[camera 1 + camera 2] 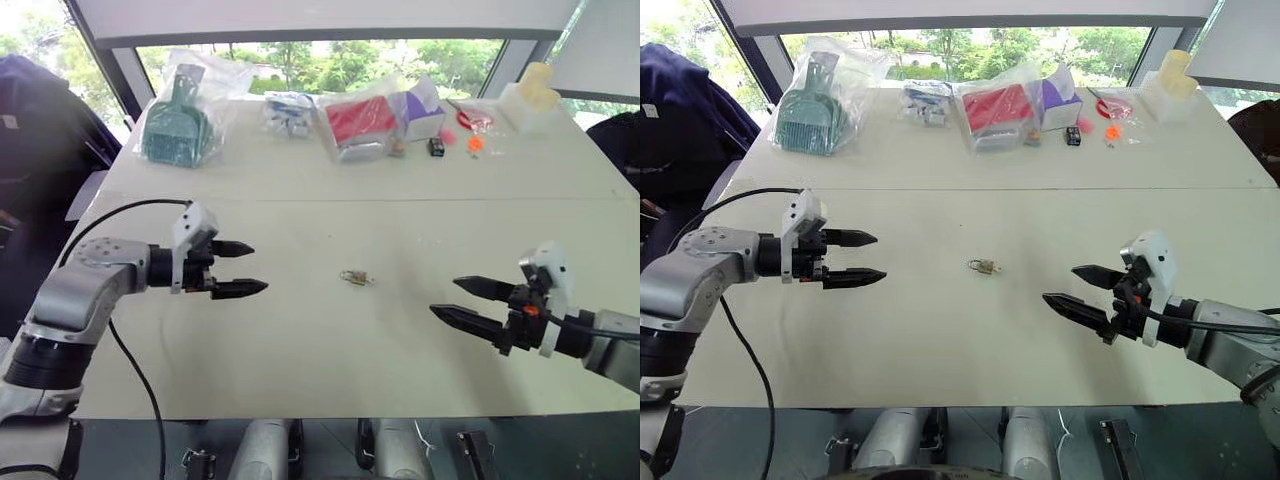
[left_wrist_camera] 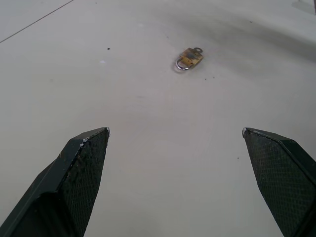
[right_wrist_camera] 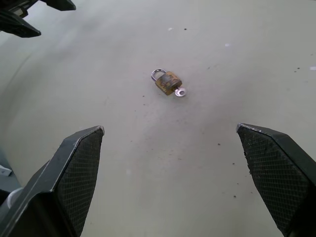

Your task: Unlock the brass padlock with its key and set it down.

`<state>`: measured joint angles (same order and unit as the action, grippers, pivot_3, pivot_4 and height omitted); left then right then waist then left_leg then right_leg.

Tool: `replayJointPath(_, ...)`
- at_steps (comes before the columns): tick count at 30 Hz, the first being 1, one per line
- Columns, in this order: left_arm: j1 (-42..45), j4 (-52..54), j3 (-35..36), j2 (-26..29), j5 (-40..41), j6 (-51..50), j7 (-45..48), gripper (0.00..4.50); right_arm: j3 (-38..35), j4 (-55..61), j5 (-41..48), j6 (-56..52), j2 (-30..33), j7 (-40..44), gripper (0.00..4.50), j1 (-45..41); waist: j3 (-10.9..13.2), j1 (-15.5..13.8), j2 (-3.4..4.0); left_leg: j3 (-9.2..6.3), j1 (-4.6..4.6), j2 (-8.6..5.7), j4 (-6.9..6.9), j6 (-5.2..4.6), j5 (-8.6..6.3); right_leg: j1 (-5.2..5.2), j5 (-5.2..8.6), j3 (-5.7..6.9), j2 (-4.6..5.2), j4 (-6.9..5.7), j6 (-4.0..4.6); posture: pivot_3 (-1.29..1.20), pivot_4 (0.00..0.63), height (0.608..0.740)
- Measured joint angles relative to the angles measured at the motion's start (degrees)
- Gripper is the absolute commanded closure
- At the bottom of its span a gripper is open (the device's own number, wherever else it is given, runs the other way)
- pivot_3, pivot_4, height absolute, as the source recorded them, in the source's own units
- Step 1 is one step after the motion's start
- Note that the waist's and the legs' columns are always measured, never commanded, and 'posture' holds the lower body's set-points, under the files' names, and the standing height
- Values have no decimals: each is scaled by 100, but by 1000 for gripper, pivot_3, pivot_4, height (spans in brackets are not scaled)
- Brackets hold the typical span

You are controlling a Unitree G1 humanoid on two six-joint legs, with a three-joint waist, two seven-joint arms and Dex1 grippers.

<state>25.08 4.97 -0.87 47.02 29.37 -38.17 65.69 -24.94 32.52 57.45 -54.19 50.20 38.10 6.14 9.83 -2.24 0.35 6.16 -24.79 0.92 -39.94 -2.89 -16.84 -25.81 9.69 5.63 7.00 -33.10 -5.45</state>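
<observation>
Both claws wide, empty: our left gripper (image 1: 243,269) and right gripper (image 1: 462,300) hover above the table (image 1: 300,340). Between them, mid-table, lies the brass padlock (image 3: 167,82), flat, the key (image 3: 180,92) in its base. Long axis runs roughly left-right, shackle left. Right gripper looks slightly nearer.

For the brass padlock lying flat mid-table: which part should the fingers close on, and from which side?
Probably across the brass padlock body's two narrow sides, coming from above. It lies flat on the table, with the thin shackle at one end and the key sticking out of the other, so the ends offer poor grip and should stay free.
</observation>
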Motion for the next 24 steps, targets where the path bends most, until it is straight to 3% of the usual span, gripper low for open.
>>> replayJointPath(10,-126,60,10,-5,48,-44,-37,0,348,-79,-121,172,-99,16,50,-267,1,-1,0,-1,-3,0,-3,-1,2,-4,-1,0,-1,-4,0,0,150,735)
replayJointPath(17,117,-332,-87,-36,-332,407,-9,0,721,-136,-311,242,-511,-193,50,-449,2,3,-1,1,-6,-1,-4,-2,3,-5,-1,1,-1,-5,1,0,150,735)
replayJointPath(24,1506,-1904,-727,-320,-922,1315,782,0,654,-67,-312,204,-618,-479,50,-404,2,-16,-3,0,-8,-5,-13,-3,5,1,-2,1,-1,-6,0,0,150,735)
